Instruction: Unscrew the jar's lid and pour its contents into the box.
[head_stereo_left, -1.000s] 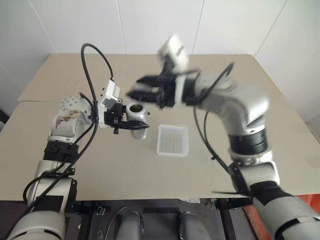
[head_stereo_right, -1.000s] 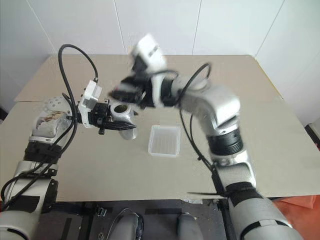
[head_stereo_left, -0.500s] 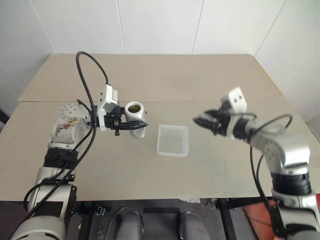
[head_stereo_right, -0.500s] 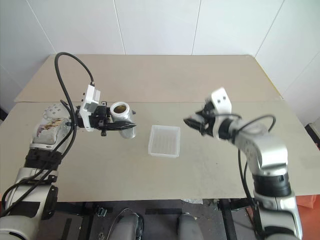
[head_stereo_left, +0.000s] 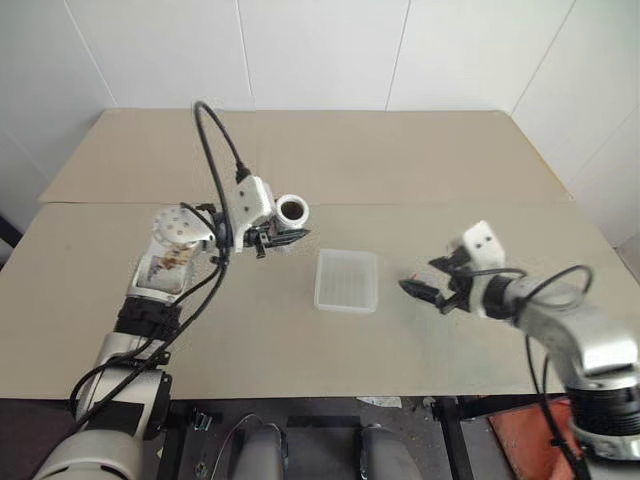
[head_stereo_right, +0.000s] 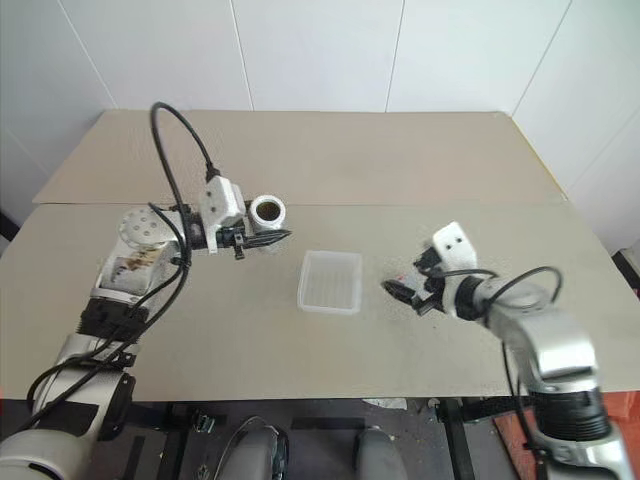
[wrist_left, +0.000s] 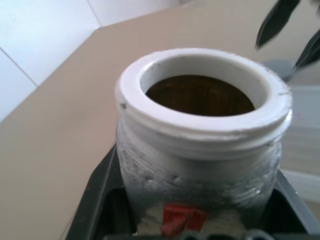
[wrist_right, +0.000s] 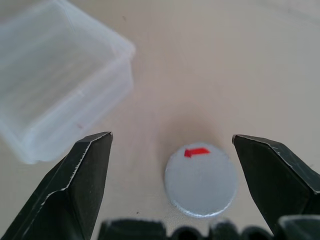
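My left gripper (head_stereo_left: 286, 233) is shut on the silvery-grey jar (head_stereo_left: 291, 211), holding it above the table, left of and behind the box. The jar (wrist_left: 200, 155) is uncapped, with a white threaded rim and a red stripe, and its brown contents (wrist_left: 200, 95) show dark inside the mouth. The shallow translucent box (head_stereo_left: 346, 280) lies on the table between the two arms. Right of the box, my right gripper (wrist_right: 171, 140) stands open low over the table. The round grey lid (wrist_right: 201, 186) with its red mark lies flat between the fingers, touching neither.
The beige table (head_stereo_left: 300, 350) runs back to a white wall, with a seam across it behind the box. A black cable (head_stereo_left: 215, 140) loops above my left arm. Free tabletop lies in front of the box and behind it.
My right gripper swung from above the jar down to the table right of the box and opened, leaving the lid there. My left hand turned the jar and moved it slightly forward.
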